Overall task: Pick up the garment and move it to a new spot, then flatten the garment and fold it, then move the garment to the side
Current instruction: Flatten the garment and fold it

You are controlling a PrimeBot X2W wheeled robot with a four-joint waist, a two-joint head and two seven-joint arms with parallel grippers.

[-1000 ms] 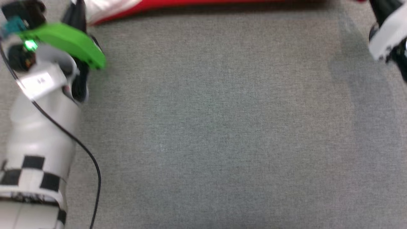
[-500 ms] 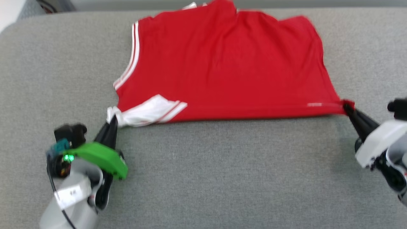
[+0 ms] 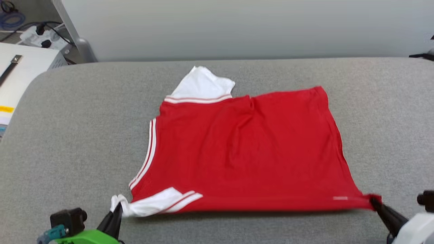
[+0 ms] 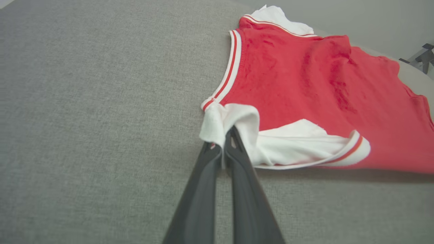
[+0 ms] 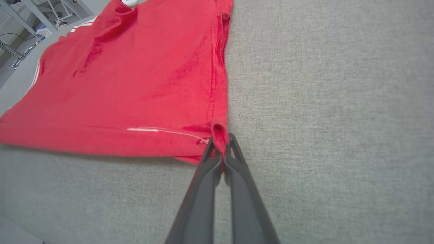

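The garment [image 3: 244, 149] is a red jersey with white, red-striped sleeves, lying on the grey cloth table [image 3: 78, 135] with its plain red face up. My left gripper [image 3: 117, 208] is shut on the bunched white sleeve at the near left corner [image 4: 220, 125]. At the near right, my right gripper [image 3: 374, 200] pinches the red hem corner [image 5: 218, 134], jaws closed on the cloth. The near edge is pulled taut between the two grippers. A second white sleeve [image 3: 203, 84] sticks out at the far edge.
A pale wall rises behind the table's far edge. At the far left stand a white box [image 3: 20, 71] and cables [image 3: 37, 28]. Grey surface [image 3: 390, 112] stretches on both sides of the garment. A metal frame [image 5: 20, 20] shows beyond the table in the right wrist view.
The head camera has tilted up, so the whole garment and far wall came into view. Both grippers keep their hold on the near corners.
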